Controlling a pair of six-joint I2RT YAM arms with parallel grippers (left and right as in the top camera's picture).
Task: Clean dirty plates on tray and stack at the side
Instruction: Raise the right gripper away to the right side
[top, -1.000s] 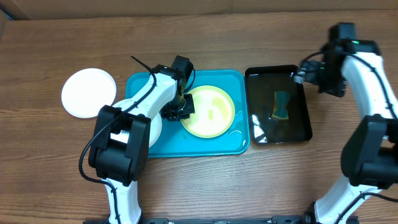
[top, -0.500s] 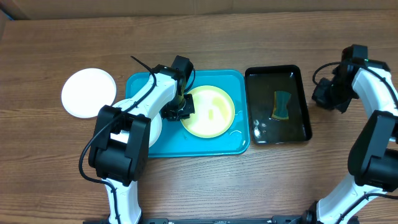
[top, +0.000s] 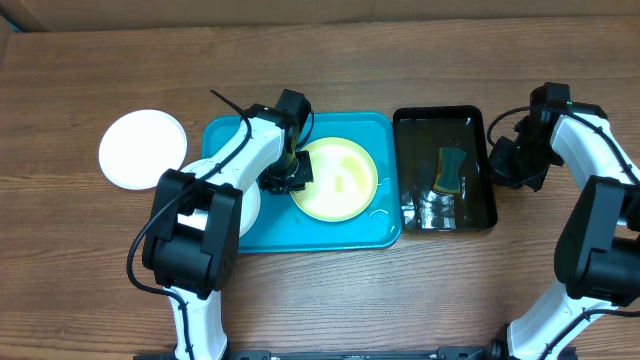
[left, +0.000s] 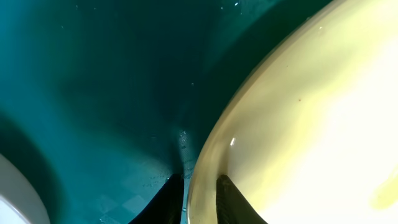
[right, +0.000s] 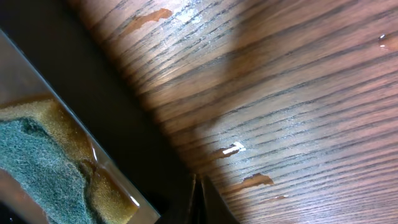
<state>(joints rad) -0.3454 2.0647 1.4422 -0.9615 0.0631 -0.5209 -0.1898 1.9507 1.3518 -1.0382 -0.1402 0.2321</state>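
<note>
On the turquoise tray (top: 300, 232) lies the pale yellow-green plate (top: 338, 180), and my left gripper (top: 289, 173) is shut on its left rim. In the left wrist view the two black fingers (left: 169, 200) straddle that rim (left: 205, 168), one over the tray floor (left: 93, 93), one inside the plate. A white plate (top: 247, 205) lies partly under the left arm on the tray. Another white plate (top: 142, 148) sits on the table to the tray's left. My right gripper (top: 500, 168) is shut and empty at the black tray's right edge; its fingertips (right: 200, 202) meet over wood.
The black tray (top: 480, 128) to the right of the turquoise one holds water and a green-yellow sponge (top: 452, 170). The sponge (right: 43, 155) shows behind the black rim (right: 118, 130) in the right wrist view. Bare wooden table (top: 330, 60) lies behind both trays.
My right arm came a short way down to the black tray's right edge and its jaws closed. The water in the black tray rippled. The left arm has not moved.
</note>
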